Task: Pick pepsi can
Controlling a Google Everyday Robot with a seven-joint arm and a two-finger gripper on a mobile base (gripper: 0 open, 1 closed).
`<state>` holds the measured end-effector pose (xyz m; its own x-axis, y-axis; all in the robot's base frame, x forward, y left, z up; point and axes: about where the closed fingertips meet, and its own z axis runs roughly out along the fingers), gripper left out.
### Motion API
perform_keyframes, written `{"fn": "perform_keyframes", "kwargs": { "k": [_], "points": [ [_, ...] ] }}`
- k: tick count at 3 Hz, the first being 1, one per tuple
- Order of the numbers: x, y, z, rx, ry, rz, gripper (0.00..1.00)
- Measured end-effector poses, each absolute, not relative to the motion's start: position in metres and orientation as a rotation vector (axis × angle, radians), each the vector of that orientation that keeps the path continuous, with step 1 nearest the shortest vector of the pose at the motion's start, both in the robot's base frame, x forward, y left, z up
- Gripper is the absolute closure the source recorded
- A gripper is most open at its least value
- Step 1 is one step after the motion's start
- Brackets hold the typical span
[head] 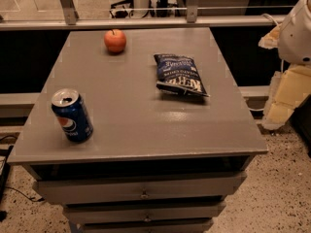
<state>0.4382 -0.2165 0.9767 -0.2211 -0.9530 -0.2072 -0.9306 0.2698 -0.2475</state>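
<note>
The pepsi can [72,115] stands upright near the front left corner of the grey table [141,130]. It is dark blue with a silver opened top and a round red-white-blue logo. My arm [297,30] comes in at the right edge of the camera view, off the table. The gripper [281,111] hangs there as a cream-coloured part beside the table's right side. It is far to the right of the can and holds nothing that I can see.
A dark-blue chip bag [179,74] lies flat right of the table's middle. A red apple [115,41] sits at the back. Drawers [143,194] are below the tabletop. A railing [146,22] runs behind the table.
</note>
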Motion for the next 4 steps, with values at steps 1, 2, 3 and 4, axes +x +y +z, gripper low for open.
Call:
{"fn": "perform_keyframes", "kwargs": {
  "k": [1, 2, 3, 4],
  "points": [
    [0.438, -0.217, 0.977, -1.724, 2.230, -0.100, 0.00],
    [0.443, -0.199, 0.965, -1.736, 2.167, 0.044, 0.00],
    [0.448, -0.178, 0.952, -1.744, 2.091, 0.216, 0.00],
    [0.449, -0.130, 0.935, -1.783, 1.916, 0.421, 0.00]
  ]
}}
